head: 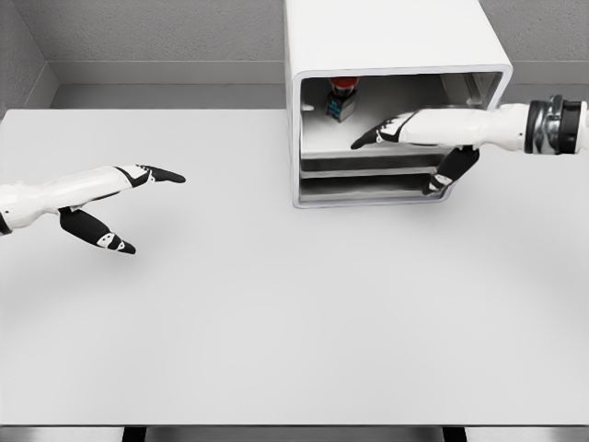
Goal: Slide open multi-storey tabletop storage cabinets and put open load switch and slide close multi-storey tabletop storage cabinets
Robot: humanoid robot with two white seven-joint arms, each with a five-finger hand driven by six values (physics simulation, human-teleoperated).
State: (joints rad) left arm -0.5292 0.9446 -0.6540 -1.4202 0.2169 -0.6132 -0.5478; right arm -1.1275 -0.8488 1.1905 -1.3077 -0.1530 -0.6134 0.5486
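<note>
A white multi-storey cabinet (396,37) stands at the table's back, right of centre, its top compartment open toward me. Deep inside at the left sits the load switch (341,98), with a red button on a dark and silver body. My right hand (386,131) reaches in from the right across the compartment's floor, fingers extended and open, holding nothing, its tips just right of and in front of the switch. Its thumb (451,170) hangs down over the lower drawer fronts. My left hand (138,198) hovers open over the table at the left, far from the cabinet.
The white table (276,322) spreads wide in front of the cabinet. Grey walls close the back and the left corner. Two narrow lower drawers (368,187) sit under the open compartment.
</note>
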